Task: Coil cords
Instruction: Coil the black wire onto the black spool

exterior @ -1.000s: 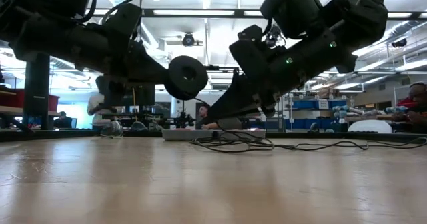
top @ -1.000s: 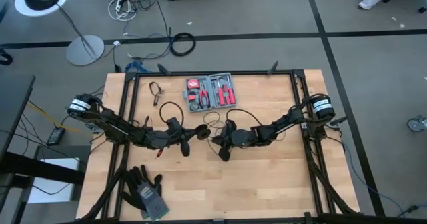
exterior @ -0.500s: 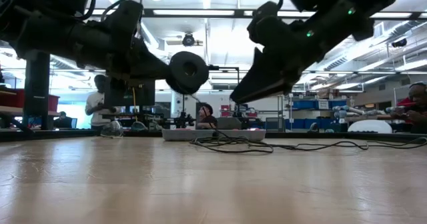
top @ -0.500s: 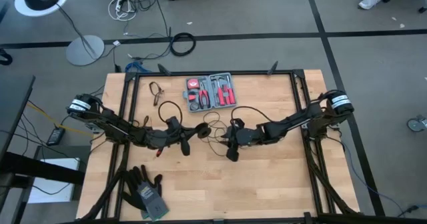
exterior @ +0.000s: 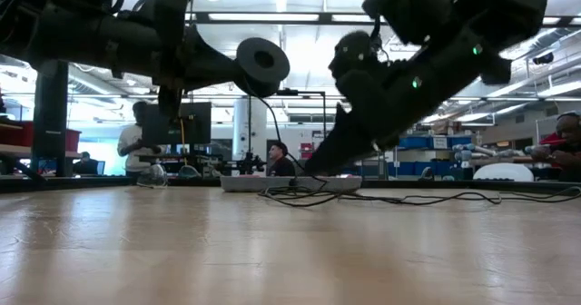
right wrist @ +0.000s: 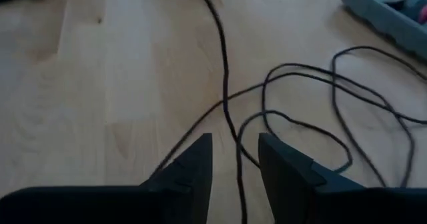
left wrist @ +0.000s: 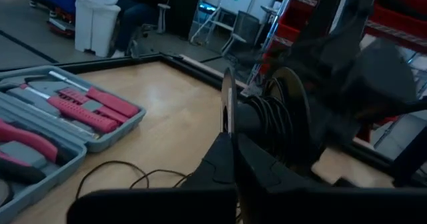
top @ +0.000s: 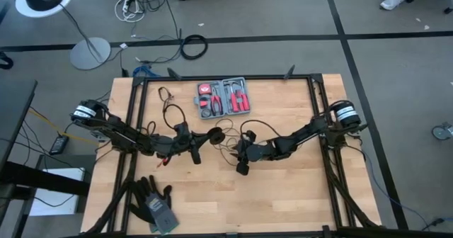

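Now the left gripper [top: 205, 138], clamped on the spool [exterior: 261, 64] of wound cord [right wrist: 223, 84], has risen higher; the right gripper [right wrist: 235, 159], open astride it, swung back inward.

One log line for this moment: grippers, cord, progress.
left gripper: shut on round black spool, lifted | right gripper: open, straddling thin black cord | cord partly wound, rest loose on table

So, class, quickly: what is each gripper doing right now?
Left gripper: shut on the spool wound with black cord.
Right gripper: open, the cord running between its fingers.
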Tool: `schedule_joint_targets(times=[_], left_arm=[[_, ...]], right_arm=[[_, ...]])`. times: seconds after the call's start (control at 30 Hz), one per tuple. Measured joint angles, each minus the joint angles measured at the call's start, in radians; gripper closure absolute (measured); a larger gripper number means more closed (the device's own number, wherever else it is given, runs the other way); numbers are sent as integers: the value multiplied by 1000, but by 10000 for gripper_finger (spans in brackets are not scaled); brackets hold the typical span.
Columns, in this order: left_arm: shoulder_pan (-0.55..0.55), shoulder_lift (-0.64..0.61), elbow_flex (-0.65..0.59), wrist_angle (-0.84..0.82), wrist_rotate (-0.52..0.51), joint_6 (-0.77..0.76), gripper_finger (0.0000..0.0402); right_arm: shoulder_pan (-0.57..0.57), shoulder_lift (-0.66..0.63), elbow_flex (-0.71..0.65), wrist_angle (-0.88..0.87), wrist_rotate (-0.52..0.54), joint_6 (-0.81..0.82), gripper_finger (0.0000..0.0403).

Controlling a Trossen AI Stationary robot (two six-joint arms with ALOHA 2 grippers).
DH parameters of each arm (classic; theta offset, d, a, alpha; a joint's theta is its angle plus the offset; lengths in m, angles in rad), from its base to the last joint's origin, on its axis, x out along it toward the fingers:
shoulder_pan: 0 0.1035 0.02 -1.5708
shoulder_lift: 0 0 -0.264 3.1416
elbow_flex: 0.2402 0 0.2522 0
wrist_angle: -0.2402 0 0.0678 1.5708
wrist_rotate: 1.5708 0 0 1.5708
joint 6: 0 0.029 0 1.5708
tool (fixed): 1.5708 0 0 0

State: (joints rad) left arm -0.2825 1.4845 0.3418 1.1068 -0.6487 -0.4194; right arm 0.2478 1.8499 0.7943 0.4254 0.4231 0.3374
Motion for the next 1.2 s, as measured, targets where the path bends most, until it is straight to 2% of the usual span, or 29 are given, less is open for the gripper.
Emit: schedule_joint_targets(times=[0.13,0.37,0.53,0.73,0.93,1.2], left_arm=[[0,0,1,3,4,0,401],[0,0,0,21,3,0,401],[0,0,0,33,4,0,401],[0,0,0,57,4,18,401],[0,0,0,63,4,19,401],[-1,0,0,12,33,19,401]], right_arm=[[-1,15,1,64,14,-12,288],[-17,12,1,76,36,-50,305],[-24,12,1,86,23,-57,333],[-31,13,1,107,19,-73,390],[-34,12,1,108,26,-71,399],[-37,-103,1,-75,60,-2,401]])
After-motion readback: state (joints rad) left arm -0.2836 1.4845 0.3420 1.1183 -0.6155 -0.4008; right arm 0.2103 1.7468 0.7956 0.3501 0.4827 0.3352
